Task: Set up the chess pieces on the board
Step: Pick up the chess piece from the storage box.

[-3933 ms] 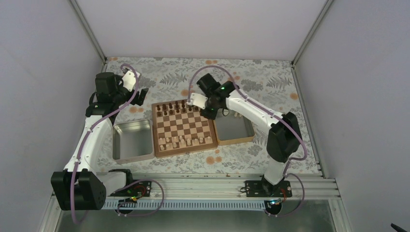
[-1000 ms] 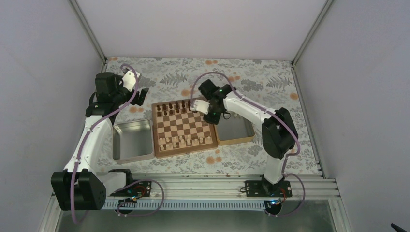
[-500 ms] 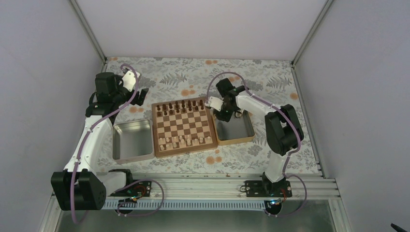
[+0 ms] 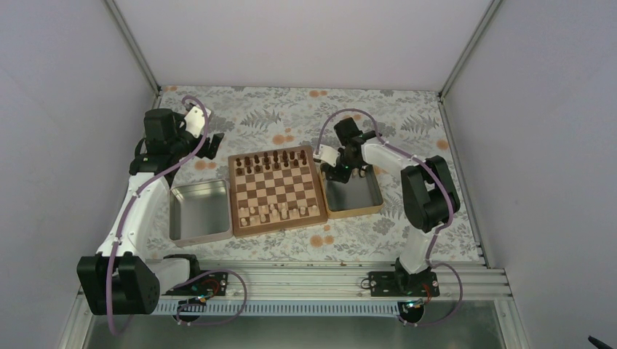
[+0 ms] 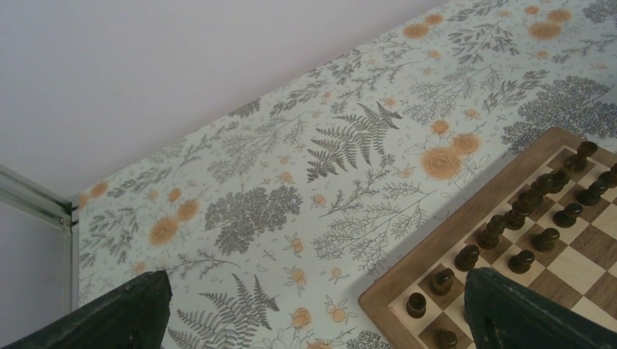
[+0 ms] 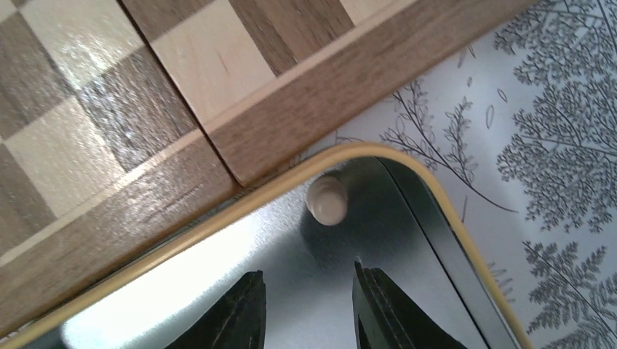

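The board (image 4: 276, 190) lies mid-table, with pale chess pieces (image 4: 280, 212) along its near rows and dark ones (image 4: 273, 160) along the far rows. My right gripper (image 4: 335, 173) hangs over the far left corner of the wooden-rimmed tray (image 4: 371, 207). In the right wrist view its fingers (image 6: 247, 309) stand open with nothing between them, and the gripper (image 6: 307, 273) is just short of one pale pawn (image 6: 327, 200) in the tray's corner (image 6: 407, 163), beside the board's border (image 6: 291, 123). My left gripper (image 5: 313, 320) is wide open and empty over the cloth, off the board's far left corner (image 5: 407, 283).
A shiny metal tray (image 4: 196, 211) sits against the board's left side. A floral cloth (image 4: 393, 116) covers the table, and white walls close in on three sides. Dark pieces (image 5: 538, 207) line the board edge nearest my left gripper.
My right arm has swung right, from the board's far right corner to above the wooden-rimmed tray, with its jaws a little wider. The left arm has not moved.
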Motion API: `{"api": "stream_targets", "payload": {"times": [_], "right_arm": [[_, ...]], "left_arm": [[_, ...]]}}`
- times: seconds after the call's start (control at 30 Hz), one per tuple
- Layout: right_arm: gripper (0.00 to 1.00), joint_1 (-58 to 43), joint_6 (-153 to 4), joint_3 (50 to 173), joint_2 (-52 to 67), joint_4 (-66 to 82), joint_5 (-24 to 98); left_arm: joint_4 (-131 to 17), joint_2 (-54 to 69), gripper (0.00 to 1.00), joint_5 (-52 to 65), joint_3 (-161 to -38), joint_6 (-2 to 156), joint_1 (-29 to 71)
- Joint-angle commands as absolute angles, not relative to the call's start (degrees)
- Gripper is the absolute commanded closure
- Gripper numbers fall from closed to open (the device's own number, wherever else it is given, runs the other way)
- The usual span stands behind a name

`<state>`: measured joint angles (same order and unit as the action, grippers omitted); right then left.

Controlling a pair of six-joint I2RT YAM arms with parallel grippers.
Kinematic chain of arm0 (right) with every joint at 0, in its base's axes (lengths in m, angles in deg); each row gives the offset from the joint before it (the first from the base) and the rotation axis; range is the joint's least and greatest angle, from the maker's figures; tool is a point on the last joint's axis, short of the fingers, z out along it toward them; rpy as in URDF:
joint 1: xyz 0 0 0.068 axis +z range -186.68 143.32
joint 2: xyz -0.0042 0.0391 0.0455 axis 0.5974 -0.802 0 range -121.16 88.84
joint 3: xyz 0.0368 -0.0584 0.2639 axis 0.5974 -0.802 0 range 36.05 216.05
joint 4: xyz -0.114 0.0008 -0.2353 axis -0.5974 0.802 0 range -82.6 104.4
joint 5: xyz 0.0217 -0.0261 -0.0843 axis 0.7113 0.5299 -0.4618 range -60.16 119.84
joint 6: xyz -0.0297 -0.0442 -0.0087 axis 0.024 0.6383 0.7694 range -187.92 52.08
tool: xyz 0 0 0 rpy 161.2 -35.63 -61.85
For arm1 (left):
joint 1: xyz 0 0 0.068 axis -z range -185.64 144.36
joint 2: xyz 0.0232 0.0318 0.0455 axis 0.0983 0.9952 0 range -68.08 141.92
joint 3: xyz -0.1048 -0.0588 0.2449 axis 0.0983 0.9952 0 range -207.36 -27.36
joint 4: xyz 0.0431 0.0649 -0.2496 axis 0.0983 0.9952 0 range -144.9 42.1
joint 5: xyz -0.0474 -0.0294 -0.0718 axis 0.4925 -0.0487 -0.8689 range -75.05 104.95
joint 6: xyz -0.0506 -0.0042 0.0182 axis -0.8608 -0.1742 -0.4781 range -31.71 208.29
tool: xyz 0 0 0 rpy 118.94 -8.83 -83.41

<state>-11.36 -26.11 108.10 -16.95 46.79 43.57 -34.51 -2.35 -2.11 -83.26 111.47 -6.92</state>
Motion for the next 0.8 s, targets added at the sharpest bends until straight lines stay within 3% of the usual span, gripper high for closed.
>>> {"api": "stream_targets", "payload": {"times": [0.0,0.77], "right_arm": [[0.66,-11.55,-24.33,107.73,-17.36,45.83,47.59],[0.65,-11.46,-24.72,106.58,-18.01,41.13,46.17]], "left_arm": [[-34.60,-2.24,0.00,-3.06,-82.83,112.02,-7.23],[-34.61,-2.09,0.00,-3.60,-82.82,112.11,-7.23]]}}
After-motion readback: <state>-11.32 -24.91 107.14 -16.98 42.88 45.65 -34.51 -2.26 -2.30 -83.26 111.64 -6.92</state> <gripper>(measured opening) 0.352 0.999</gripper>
